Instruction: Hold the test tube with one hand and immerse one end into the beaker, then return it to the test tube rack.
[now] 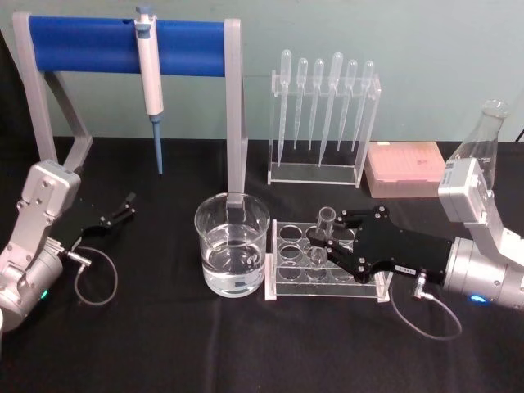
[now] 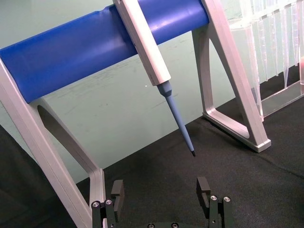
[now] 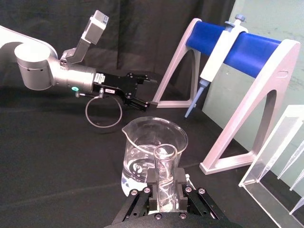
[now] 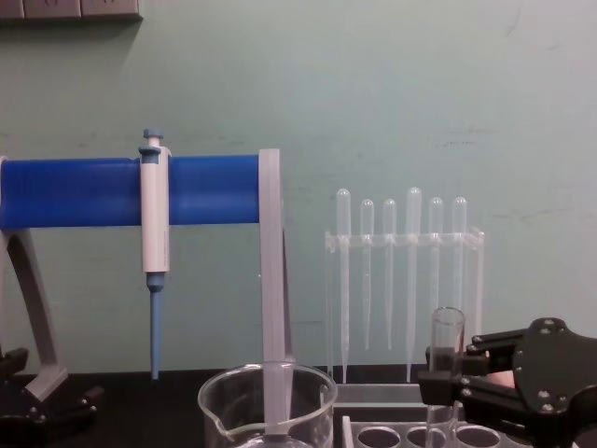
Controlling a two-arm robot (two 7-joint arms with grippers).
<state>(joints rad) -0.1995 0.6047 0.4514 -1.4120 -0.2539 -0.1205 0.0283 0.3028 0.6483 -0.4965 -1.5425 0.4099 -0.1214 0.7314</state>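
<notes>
The right gripper (image 1: 321,247) pinches the slim, clear glass tube (image 1: 325,219) between its black fingers. The tube stands upright at the clear plastic rack (image 1: 327,288), just beside the wide, water-filled beaker (image 1: 206,239). The left gripper (image 1: 124,206) sits well apart, spread wide and empty.

Glossy glass beaker (image 1: 232,246) and test tube (image 1: 325,223) (both smooth); matt black tablecloth (image 1: 164,344).

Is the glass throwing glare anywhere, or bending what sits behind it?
Head view: white glints on the beaker rim and water line; the grey stand leg shows through it. Right wrist view: the test tube, gripped by the right pincer, warps the beaker behind. Left wrist view: open left pincer, matte cloth, no glare.
</notes>
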